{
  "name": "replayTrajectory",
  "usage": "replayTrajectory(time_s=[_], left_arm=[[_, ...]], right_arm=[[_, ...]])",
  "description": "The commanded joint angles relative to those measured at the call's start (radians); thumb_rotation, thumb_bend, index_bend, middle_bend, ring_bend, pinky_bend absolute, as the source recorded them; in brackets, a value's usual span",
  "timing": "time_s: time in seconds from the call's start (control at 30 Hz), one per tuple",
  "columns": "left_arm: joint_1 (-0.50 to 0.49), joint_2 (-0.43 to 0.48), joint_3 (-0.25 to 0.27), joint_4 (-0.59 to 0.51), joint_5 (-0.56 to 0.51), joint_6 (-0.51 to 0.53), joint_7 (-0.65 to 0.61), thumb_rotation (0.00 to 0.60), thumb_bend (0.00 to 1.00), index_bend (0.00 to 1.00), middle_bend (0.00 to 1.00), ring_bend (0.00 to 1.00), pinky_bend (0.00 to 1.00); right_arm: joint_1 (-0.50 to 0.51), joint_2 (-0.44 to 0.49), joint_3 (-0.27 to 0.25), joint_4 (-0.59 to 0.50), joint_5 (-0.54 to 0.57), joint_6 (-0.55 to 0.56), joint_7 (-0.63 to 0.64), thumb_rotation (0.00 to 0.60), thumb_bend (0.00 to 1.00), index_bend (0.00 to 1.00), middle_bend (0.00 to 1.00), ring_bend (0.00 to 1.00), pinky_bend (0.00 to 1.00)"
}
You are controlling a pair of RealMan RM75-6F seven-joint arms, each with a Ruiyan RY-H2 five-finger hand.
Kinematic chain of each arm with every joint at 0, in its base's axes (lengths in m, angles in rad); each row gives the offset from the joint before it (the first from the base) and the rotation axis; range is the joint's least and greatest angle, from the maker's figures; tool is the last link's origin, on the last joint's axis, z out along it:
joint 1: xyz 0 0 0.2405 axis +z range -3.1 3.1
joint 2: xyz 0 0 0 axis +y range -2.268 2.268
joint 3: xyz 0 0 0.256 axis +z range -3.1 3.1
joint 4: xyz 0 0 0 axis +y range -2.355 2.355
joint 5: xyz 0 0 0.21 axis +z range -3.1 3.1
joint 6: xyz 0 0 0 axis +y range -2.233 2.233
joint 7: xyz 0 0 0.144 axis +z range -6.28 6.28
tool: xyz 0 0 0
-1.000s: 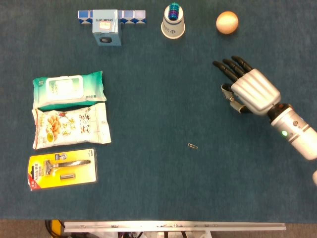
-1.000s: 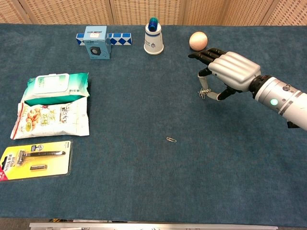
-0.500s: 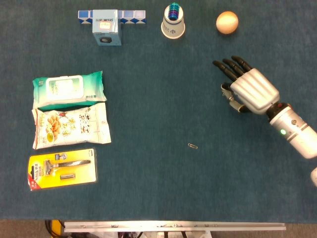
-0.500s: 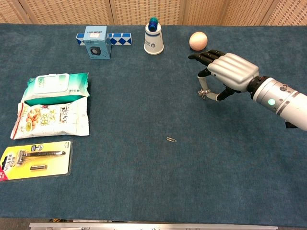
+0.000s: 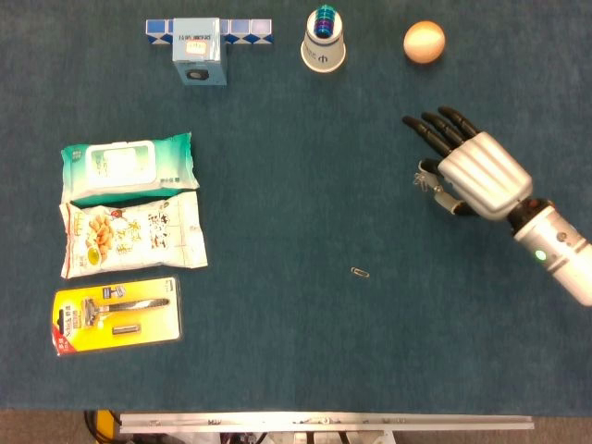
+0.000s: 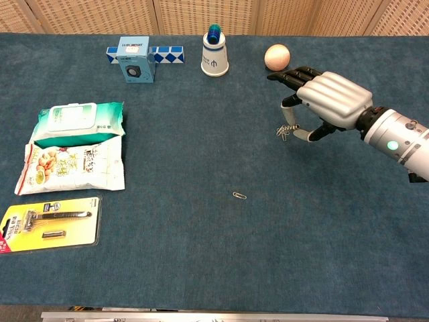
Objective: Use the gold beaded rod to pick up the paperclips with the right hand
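My right hand (image 5: 481,174) (image 6: 328,100) hovers above the table at the right, palm down. Under it the thumb and a finger pinch a thin gold beaded rod (image 6: 290,119), mostly hidden by the hand. A small bunch of paperclips (image 6: 285,131) (image 5: 426,176) hangs from the rod's lower end. One loose paperclip (image 5: 360,272) (image 6: 239,195) lies on the blue cloth near the middle, left of and nearer than the hand. My left hand shows in neither view.
An egg (image 5: 424,42) lies beyond the hand; a white cup (image 5: 323,50) and a blue box with a snake puzzle (image 5: 200,52) stand at the far edge. Wet wipes (image 5: 128,167), a snack bag (image 5: 131,234) and a razor pack (image 5: 116,315) lie at the left.
My right hand has drifted slightly to the right, carrying the rod and the hanging paperclips with it. The loose paperclip has not moved.
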Motion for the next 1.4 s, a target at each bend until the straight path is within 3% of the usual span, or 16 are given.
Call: replayTrajectory(time_s=[0.03,0.33,0.67,0.97,1.27,1.4], left_arm=[[-0.001,-0.001,0.001,-0.001,0.002,0.000,0.003,0.600,0.36,0.47,0.42,0.31,0.50],[-0.006,-0.002,0.006,-0.006,0.012,-0.005,0.011,0.600,0.36,0.47,0.42,0.31,0.50],[-0.006,0.000,0.011,-0.010,0.024,-0.001,0.008,0.600,0.36,0.47,0.42,0.31,0.50],[-0.006,0.000,0.015,-0.015,0.033,0.003,0.010,0.600,0.36,0.47,0.42,0.31,0.50],[-0.006,0.001,0.015,-0.014,0.032,0.003,0.009,0.600,0.36,0.47,0.42,0.31,0.50],[-0.006,0.000,0.016,-0.015,0.032,0.001,0.010,0.600,0.36,0.47,0.42,0.31,0.50]], right_arm=[[-0.023,0.039,-0.011,-0.047,-0.004,0.025,-0.030,0.600,0.29,0.69,0.04,0.00,0.07],[-0.090,0.128,-0.037,-0.157,0.009,0.074,-0.098,0.600,0.29,0.69,0.05,0.00,0.07],[-0.155,0.158,-0.044,-0.157,0.057,0.096,-0.110,0.600,0.29,0.69,0.05,0.00,0.07],[-0.175,0.144,-0.030,-0.149,0.142,0.039,-0.197,0.600,0.29,0.69,0.05,0.00,0.07],[-0.183,0.141,-0.019,-0.154,0.181,0.010,-0.222,0.600,0.29,0.60,0.05,0.00,0.07],[-0.187,0.144,-0.018,-0.156,0.179,0.009,-0.215,0.600,0.28,0.50,0.05,0.00,0.07]])
